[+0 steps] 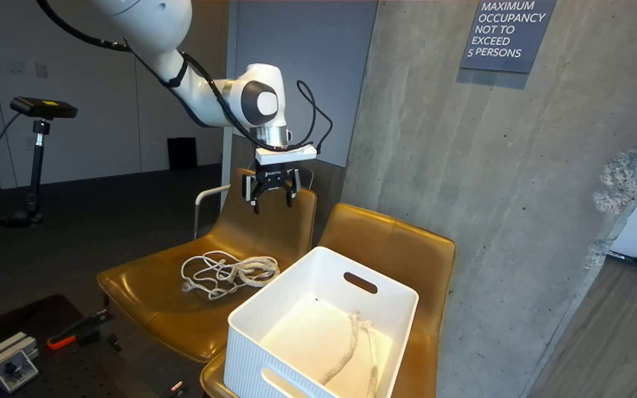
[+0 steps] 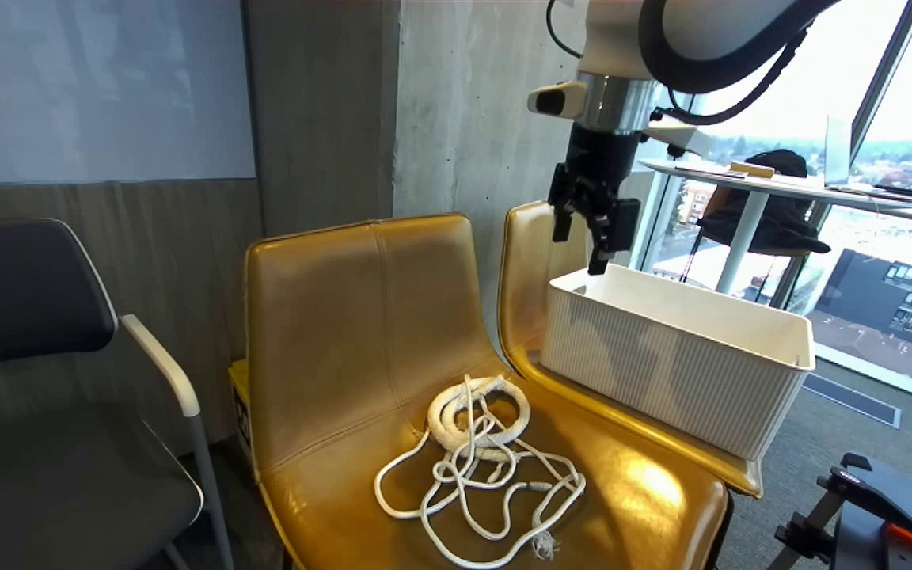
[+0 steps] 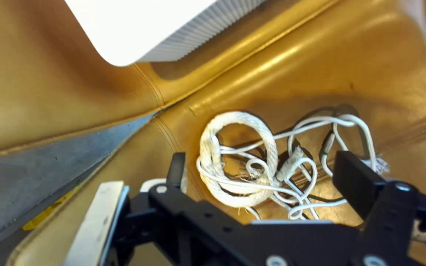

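Observation:
My black gripper (image 1: 273, 205) (image 2: 580, 250) hangs fingers-down in the air, open with nothing between its fingers. Below it, on the seat of a tan leather chair (image 1: 147, 287) (image 2: 329, 317), lies a pale rope bundle (image 1: 260, 266). In the wrist view a thick rope ring (image 3: 210, 147) appears between the widely spread fingers, at some distance beyond them. Thin white cord (image 3: 314, 120) loops loosely over and beside this ring. Part of the cord is hidden behind the finger (image 3: 357, 181) on the right of the wrist view.
A white ribbed bin (image 1: 241, 359) (image 2: 646, 364) stands on the adjoining tan chair (image 1: 385, 226); strips of rope (image 1: 346, 359) lie inside. A concrete wall (image 1: 490, 193) rises behind. A dark chair (image 2: 28, 293), a camera on a stand (image 1: 45, 108) and an orange-marked tool (image 1: 64, 341) are nearby.

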Controlling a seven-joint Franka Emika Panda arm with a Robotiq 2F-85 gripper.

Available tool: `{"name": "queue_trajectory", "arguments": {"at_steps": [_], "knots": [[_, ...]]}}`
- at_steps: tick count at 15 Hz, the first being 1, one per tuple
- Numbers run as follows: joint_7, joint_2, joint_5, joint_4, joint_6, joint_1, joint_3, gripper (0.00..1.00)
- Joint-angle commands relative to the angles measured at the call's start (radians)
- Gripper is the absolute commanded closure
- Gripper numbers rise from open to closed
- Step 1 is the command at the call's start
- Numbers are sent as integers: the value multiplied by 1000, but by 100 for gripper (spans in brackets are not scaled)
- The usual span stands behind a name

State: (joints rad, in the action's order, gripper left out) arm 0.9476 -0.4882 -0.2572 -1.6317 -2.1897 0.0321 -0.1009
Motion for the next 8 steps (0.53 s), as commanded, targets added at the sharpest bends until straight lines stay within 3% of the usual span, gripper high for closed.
{"name": "queue_trajectory", "arguments": {"at_steps": [1, 3, 4, 8], "knots": [[238, -35, 100, 143, 134, 85, -12, 0], [365, -70, 166, 234, 217, 130, -6, 0], [267, -15, 120, 128, 142, 83, 21, 0], [350, -52, 157, 200, 190, 116, 23, 0]]}}
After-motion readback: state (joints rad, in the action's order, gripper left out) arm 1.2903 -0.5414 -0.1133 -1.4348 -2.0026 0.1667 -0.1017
